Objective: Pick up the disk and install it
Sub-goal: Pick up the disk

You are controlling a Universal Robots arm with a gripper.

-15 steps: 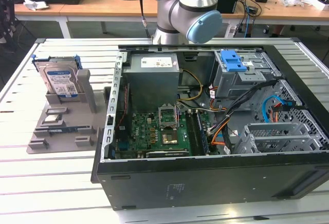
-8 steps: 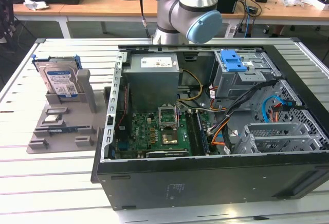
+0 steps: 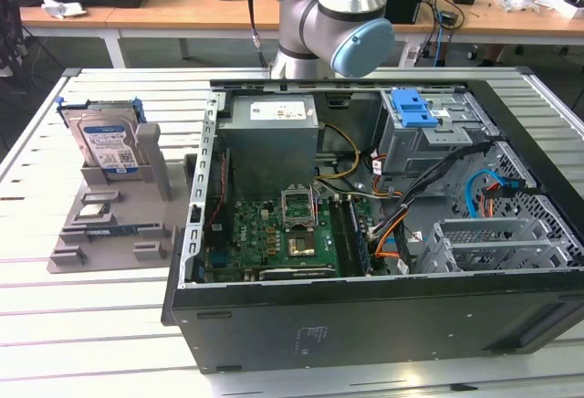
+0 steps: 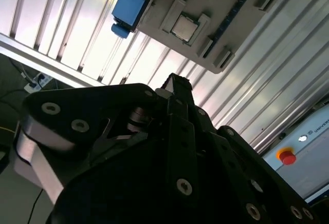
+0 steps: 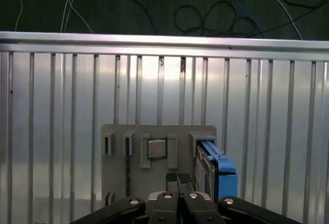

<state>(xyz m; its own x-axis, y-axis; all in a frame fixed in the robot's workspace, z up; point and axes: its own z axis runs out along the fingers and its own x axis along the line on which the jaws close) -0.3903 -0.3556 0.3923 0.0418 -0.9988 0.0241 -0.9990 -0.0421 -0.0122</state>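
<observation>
The disk (image 3: pixel 108 144) stands upright in a grey holder (image 3: pixel 109 225) on the slatted table, at the exterior view's left of the open computer case (image 3: pixel 383 234). Its silver face with the white-and-blue label and its blue bracket show there. In the first wrist view I look down on the disk (image 5: pixel 215 166) edge-on, blue bracket uppermost. My gripper (image 5: pixel 178 179) hangs well above the holder (image 5: pixel 118 134), shut, with nothing between its fingertips and clear of the disk. The second wrist view shows the blue bracket of the disk (image 4: pixel 128 5) beyond the dark gripper body.
A grey drive cage (image 3: pixel 429 138) with a blue latch (image 3: pixel 415 106) sits at the case's far right corner. Cables, the motherboard (image 3: pixel 274 234) and the power supply (image 3: pixel 271 142) fill the case. A small square chip (image 5: pixel 157 148) lies in the holder. Desks stand behind the table.
</observation>
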